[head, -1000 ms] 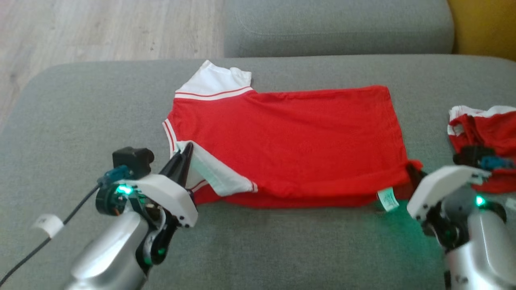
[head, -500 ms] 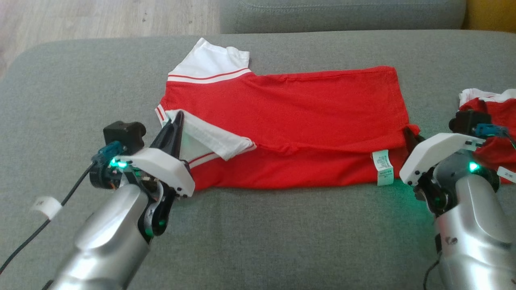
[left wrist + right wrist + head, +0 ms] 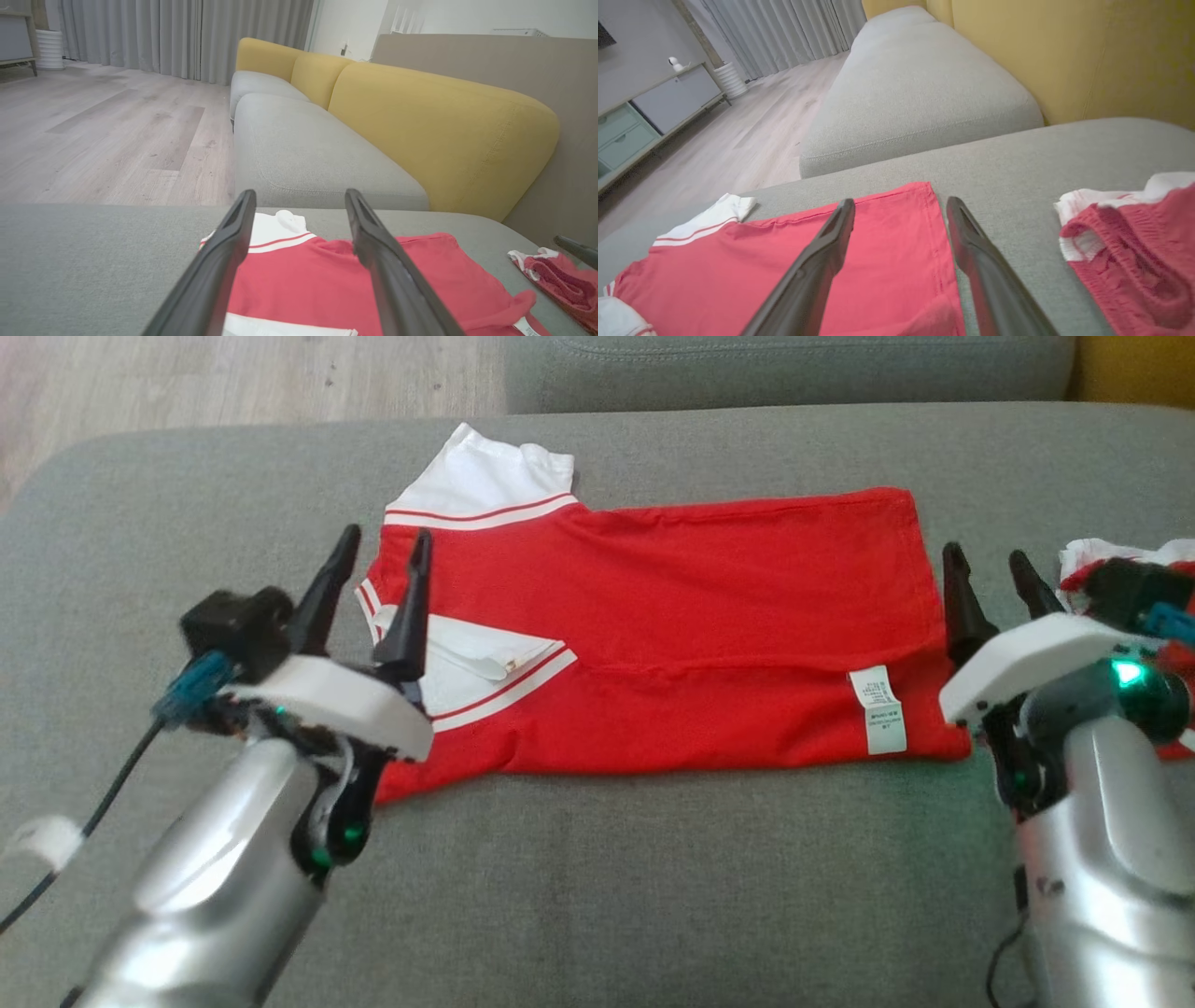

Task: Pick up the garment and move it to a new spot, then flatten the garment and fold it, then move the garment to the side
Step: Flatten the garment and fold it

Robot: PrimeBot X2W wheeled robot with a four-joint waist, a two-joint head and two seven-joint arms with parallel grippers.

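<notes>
Fingers [image 3: 408, 616] on both arms are spread wide with nothing between them, so neither one has hold of anything. The left gripper [image 3: 387, 535] sits over the sleeve end of the red T-shirt [image 3: 700, 625]. The right gripper [image 3: 984, 553] is at the hem end, and going by its wrist view one finger is above the hem edge and the other above bare cushion. Can't tell if either is actually touching fabric.

The shirt lies flat and folded lengthwise in the middle of the grey seat cushion [image 3: 597, 877]. One white sleeve [image 3: 467, 663] is tucked in on top, the other white sleeve [image 3: 495, 476] pokes out at the far corner, and a white care label [image 3: 878, 709] shows near the hem. Just beside the right gripper there's a crumpled red-and-white garment [image 3: 1134, 261] on the same cushion, not touching the shirt.

Past that is another grey cushion [image 3: 303, 154] with yellow backrests [image 3: 444, 130], then pale wood flooring [image 3: 93, 130] and grey curtains [image 3: 187, 37]. A sideboard [image 3: 644, 121] stands against the wall, drawers closed, so no idea what's in them
</notes>
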